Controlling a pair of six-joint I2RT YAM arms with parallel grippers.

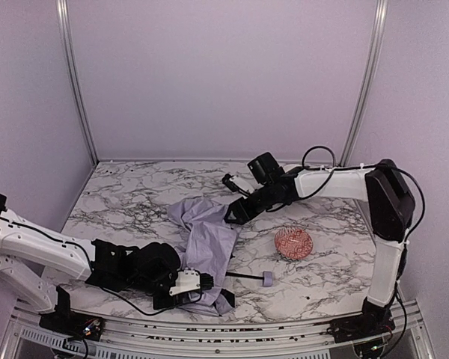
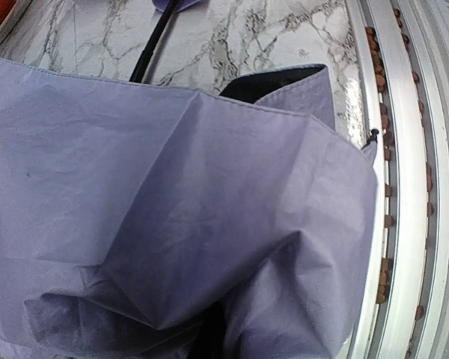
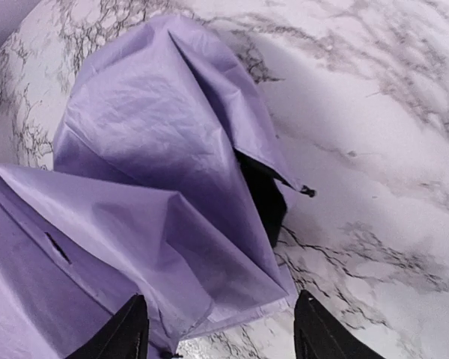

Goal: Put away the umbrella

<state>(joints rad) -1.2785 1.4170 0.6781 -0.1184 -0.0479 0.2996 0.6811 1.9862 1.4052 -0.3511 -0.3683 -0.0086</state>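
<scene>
The umbrella (image 1: 206, 239) lies collapsed on the marble table, a heap of pale lavender fabric. Its thin black shaft (image 1: 243, 276) runs right to the small lavender handle (image 1: 267, 279). My left gripper (image 1: 202, 284) sits at the near end of the canopy. In the left wrist view the fabric (image 2: 172, 209) fills the frame and puckers into tight folds at the jaws (image 2: 209, 336), which are shut on it and mostly hidden. My right gripper (image 1: 234, 215) hovers open at the far right edge of the canopy. A fabric corner (image 3: 232, 299) lies between its black fingertips (image 3: 127, 333).
A red patterned bowl (image 1: 293, 244) stands right of the umbrella, near the right arm's forearm. The aluminium rail (image 2: 404, 187) of the table's near edge runs just beside the left gripper. Walls and metal posts close the back and sides.
</scene>
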